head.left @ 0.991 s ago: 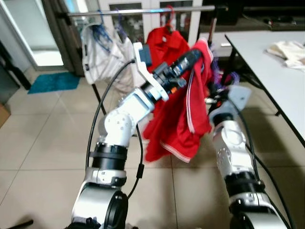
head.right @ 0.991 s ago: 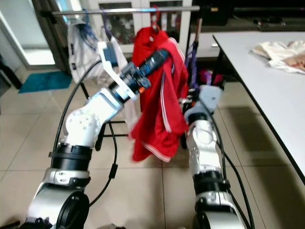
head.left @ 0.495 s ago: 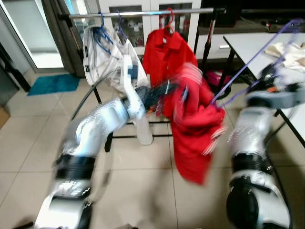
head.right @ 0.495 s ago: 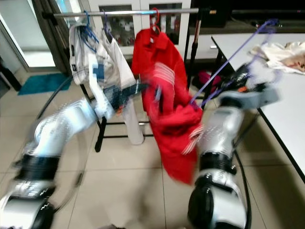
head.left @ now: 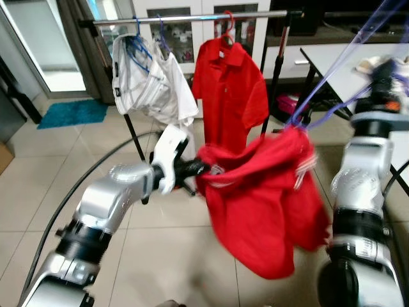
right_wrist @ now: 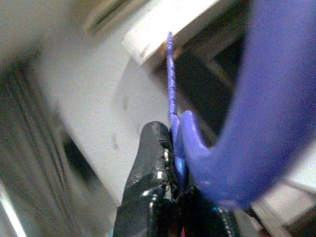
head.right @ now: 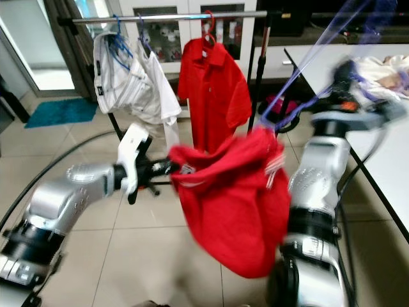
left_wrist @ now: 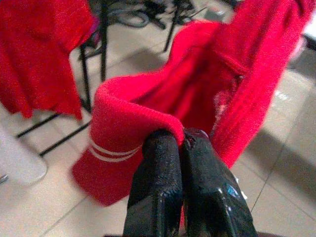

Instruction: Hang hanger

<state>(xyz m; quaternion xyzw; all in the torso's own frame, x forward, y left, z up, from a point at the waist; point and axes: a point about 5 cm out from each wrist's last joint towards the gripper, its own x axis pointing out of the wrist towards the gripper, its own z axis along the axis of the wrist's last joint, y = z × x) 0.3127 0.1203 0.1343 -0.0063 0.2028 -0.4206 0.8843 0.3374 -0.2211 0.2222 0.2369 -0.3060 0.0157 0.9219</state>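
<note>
Head view, purple hanger [head.left: 332, 80] tilted up-right, right fingers [right_wrist: 158, 163] clamped, left fingers [left_wrist: 163, 168] pinching red shirt [head.left: 268, 204].

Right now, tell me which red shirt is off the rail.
The crumpled red shirt nearest you: the left end effector pinches its hem. The other red polo hangs on the rail.

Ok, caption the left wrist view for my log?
Left gripper pinching the red shirt's striped hem above the tiled floor.

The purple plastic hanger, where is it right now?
The purple plastic hanger is on the robot's right, held up by the right gripper beside the grey table, with the red shirt dangling from it.
</note>
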